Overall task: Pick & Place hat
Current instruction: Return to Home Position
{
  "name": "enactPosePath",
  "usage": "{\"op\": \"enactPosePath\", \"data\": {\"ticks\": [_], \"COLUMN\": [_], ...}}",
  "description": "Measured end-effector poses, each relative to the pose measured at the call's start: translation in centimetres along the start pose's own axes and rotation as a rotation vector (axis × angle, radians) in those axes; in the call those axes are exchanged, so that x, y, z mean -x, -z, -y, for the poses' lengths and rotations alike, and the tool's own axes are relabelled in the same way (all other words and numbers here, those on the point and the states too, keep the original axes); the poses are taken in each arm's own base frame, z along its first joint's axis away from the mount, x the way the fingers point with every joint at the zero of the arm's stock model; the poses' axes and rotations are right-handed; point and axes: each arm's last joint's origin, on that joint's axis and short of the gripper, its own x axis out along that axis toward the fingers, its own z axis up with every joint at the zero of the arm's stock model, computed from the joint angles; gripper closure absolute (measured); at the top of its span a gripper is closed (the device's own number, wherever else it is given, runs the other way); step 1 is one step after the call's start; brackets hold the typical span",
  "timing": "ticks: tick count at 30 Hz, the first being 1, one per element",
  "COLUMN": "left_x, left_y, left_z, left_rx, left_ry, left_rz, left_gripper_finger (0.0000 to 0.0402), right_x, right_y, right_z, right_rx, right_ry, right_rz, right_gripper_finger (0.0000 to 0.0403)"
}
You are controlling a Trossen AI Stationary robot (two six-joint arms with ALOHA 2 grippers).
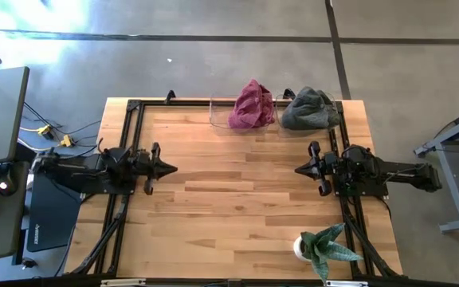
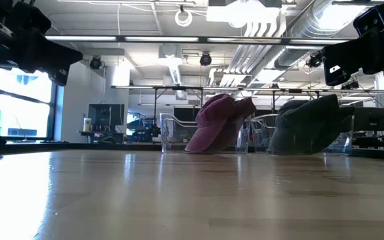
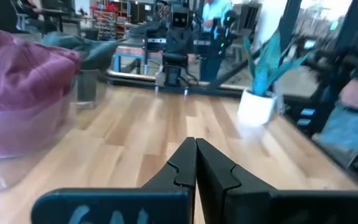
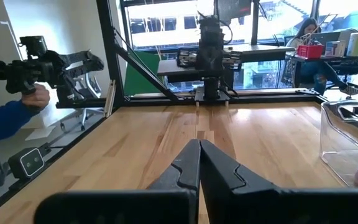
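Facing across open table [image 1: 237, 199], left gripper [image 1: 170, 168], right gripper [image 1: 300, 169] — fingers [image 3: 178, 173] closed, bins [image 1: 220, 113] at far edge.

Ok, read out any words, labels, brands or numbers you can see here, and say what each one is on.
No text here can be read with confidence.
Teal lettering on the body of the left gripper, left wrist view: blurred and cut off at the picture's edge, unreadable.
Small white print on the dark panel beside the table's left edge, high view: too small to read.
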Motion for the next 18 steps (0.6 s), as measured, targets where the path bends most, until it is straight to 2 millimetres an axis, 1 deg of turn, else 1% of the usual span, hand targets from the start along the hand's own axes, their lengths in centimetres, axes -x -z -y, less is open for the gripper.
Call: {"op": "enactPosePath", "data": {"ticks": [3, 7, 12, 18], "left_x": [-0.1, -0.1, -0.1, -0.1], "left_y": [0.0, 0.0, -0.1, -0.1], "left_z": [0.5, 0.6, 0.1, -1.0], "left_rx": [-0.062, -0.097, -0.096, -0.044], "left_ry": [-0.048, -0.083, -0.149, -0.160], "left_rz": [0.013, 0.011, 0.020, 0.009], "left_gripper_finger": [0.0401, 0.0401, 0.0401, 0.0401], "right_x": [0.0, 0.0, 0.0, 0.0], "right_y": [0.0, 0.0, 0.0, 0.0], "right_z": [0.0, 0.0, 0.0, -0.1], "right_rx": [-0.003, -0.009, -0.008, -0.001], "right_ry": [-0.001, -0.004, -0.014, -0.019], "right_rz": [0.000, 0.000, 0.001, 0.001], "right_gripper_finger": [0.0397, 0.0399, 0.0399, 0.0399]}}
